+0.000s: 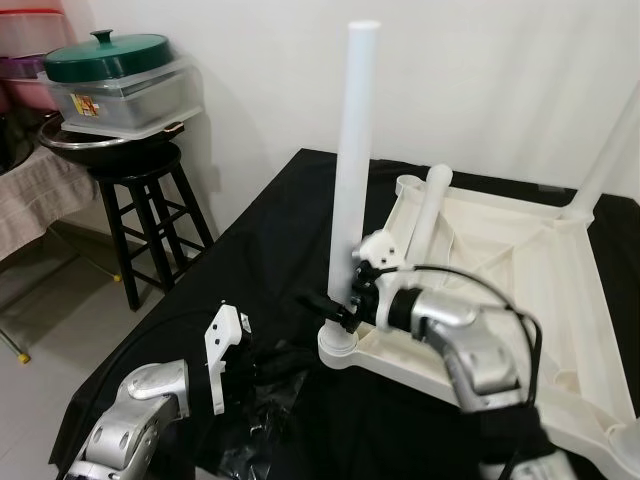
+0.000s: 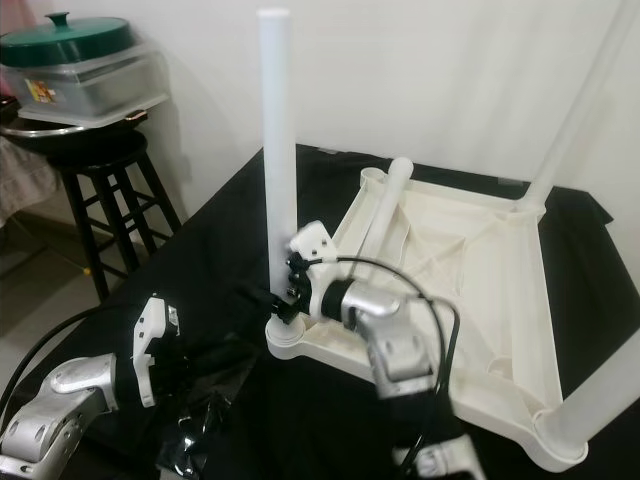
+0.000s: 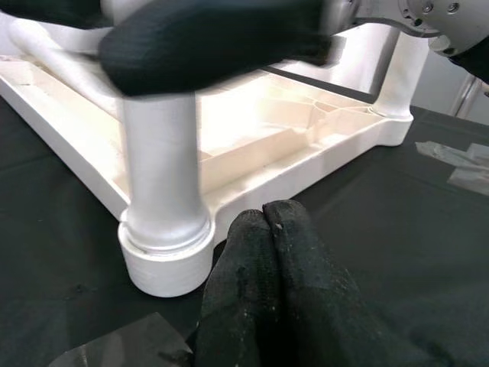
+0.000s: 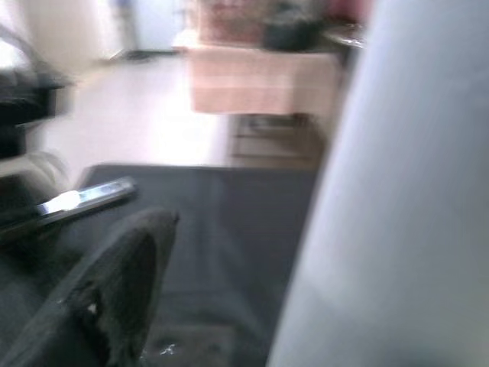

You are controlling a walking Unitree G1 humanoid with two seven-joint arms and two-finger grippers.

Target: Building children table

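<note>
A white plastic children's table (image 1: pixel 505 262) lies upside down on a black cloth. One white leg (image 1: pixel 352 150) stands upright in the near-left corner socket (image 1: pixel 338 352). My right gripper (image 1: pixel 335 308) is open at this leg just above the socket; one black finger (image 3: pixel 206 42) crosses the leg in the left wrist view. My left gripper (image 1: pixel 275 362) hovers above the cloth just left of the socket, its fingertips (image 3: pixel 263 222) pressed together and holding nothing. A loose leg (image 1: pixel 428 210) leans at the far-left corner. Two more legs (image 1: pixel 610 150) (image 2: pixel 600 390) stand at the right corners.
A black wooden stool (image 1: pixel 150 215) stands on the floor to the left, carrying a pan and a plastic box with a green lid (image 1: pixel 110 55). Crumpled clear plastic wrap (image 2: pixel 200 425) lies on the cloth near my left arm. The cloth-covered surface ends at its left edge (image 1: pixel 200 270).
</note>
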